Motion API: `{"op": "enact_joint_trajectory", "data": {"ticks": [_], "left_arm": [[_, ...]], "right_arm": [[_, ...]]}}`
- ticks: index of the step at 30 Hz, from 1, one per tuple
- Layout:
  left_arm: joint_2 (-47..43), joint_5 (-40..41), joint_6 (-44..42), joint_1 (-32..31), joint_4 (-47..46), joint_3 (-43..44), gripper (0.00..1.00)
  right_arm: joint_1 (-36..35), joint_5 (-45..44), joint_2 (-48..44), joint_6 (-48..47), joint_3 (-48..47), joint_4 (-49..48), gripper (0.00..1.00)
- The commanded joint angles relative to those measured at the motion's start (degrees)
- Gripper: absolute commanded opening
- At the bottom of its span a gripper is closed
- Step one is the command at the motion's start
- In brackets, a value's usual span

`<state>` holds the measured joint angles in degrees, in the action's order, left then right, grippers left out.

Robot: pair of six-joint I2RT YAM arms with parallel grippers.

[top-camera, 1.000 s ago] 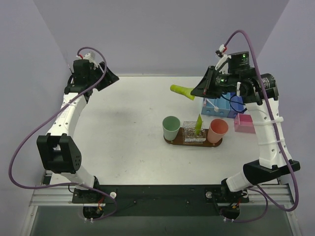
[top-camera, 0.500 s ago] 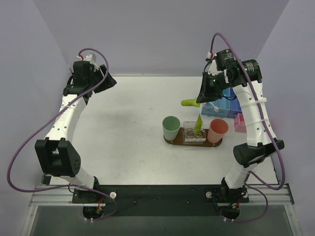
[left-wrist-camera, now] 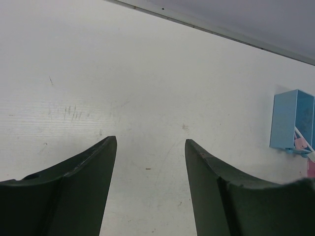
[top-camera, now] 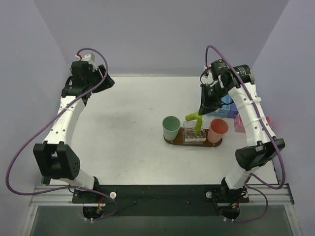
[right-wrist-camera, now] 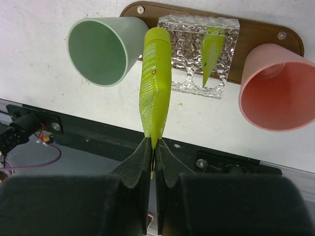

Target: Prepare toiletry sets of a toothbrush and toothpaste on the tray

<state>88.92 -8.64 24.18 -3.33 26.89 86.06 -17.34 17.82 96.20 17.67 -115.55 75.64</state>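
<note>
Now: right fingers (right-wrist-camera: 133, 169) are pinched shut on the crimped tail of a toothpaste tube (right-wrist-camera: 155, 83). Its cap end points straight out past the tips, presumably so it can go cap-first into the clear holder (right-wrist-camera: 189, 44) on the tray (right-wrist-camera: 256, 37) just beyond. A second tube (right-wrist-camera: 211, 51) stands in that holder. Left fingers (left-wrist-camera: 88, 167) are spread wide with nothing between them and bare tabletop (left-wrist-camera: 147, 73) ahead; idle, I judge. A toothbrush lies in the blue box.
</note>
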Motion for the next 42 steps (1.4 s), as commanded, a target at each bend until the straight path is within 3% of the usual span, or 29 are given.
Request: {"op": "enact_joint_trajectory", "data": {"ticks": [1, 42], "left_arm": [[-3.6, 1.3, -1.7, 0.0, -0.1, -0.5, 0.68], [-5.0, 1.3, -1.8, 0.0, -0.2, -2.1, 0.68]], "right_arm": [[-0.4, -0.9, -2.3, -0.9, 2.5, 11.7, 0.00], [-2.2, -4.9, 2.4, -1.9, 5.9, 11.7, 0.00]]}}
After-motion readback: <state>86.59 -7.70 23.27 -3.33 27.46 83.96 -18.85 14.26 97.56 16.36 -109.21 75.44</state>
